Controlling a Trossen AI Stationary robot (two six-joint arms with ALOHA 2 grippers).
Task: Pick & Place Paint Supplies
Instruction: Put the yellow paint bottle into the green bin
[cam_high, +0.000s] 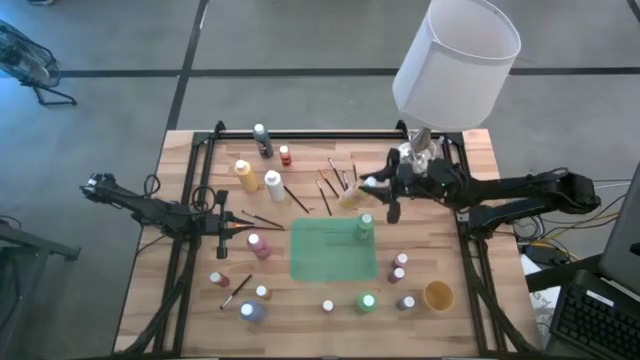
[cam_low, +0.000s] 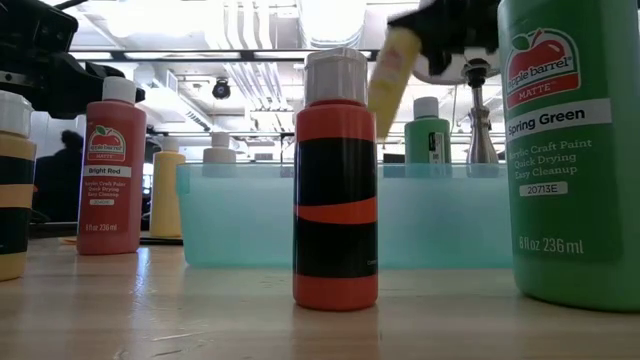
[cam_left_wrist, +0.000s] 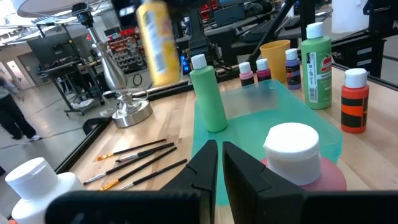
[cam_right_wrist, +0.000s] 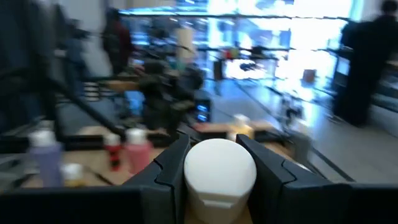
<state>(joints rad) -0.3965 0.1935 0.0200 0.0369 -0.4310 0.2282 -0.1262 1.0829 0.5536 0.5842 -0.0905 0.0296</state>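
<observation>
currently, right gripper (cam_right_wrist: 217, 180) pinches the yellow bottle (cam_high: 350, 196) by its white cap (cam_right_wrist: 219, 163), bottle hanging tilted below the fingers, above the table just beyond the green mat (cam_high: 335, 250); suggest keeping grip firm & lowering slow so it lands upright. left gripper (cam_left_wrist: 219, 163) pressed together, w/ pink bottle (cam_left_wrist: 301, 163) just beside its tips.

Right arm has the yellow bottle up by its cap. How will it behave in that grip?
The yellow bottle hangs tilted from the right gripper, so it may swing. The smooth white cap could slip between the fingers. Rigid plastic; probably won't deform.
</observation>
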